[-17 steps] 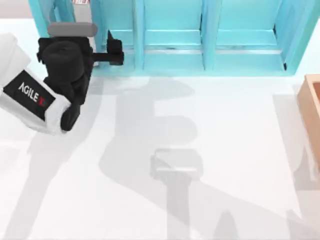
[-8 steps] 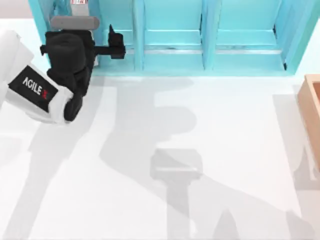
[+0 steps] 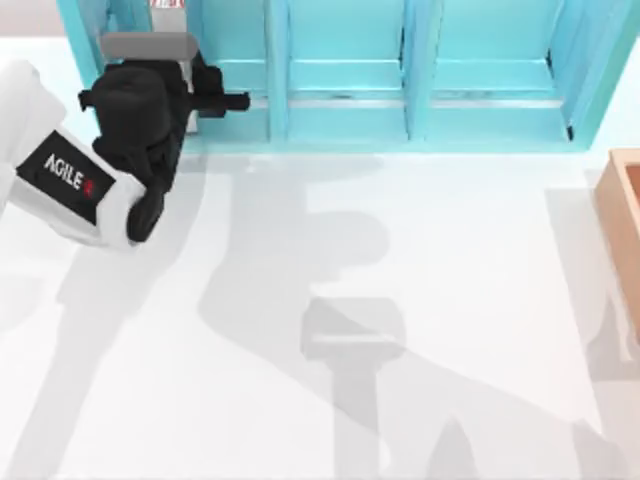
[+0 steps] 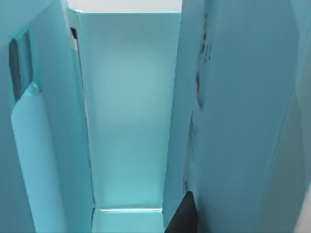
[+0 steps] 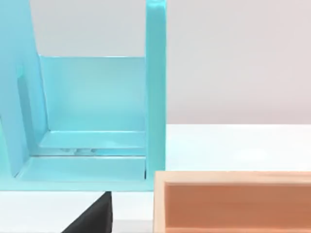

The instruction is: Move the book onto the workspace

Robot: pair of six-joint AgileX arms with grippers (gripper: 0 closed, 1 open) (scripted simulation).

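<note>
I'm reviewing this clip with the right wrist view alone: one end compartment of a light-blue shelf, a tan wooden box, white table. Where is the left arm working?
Observer: In the top view, the left gripper is at the leftmost compartment of the shelf, at the table's far left.
Operator: Any sign of the book, and is it on the tabletop?
Observer: The book shows as a small red-and-white mark at the top view's upper edge, just beyond that gripper. It sits within the shelf, not yet out on the white tabletop.
</note>
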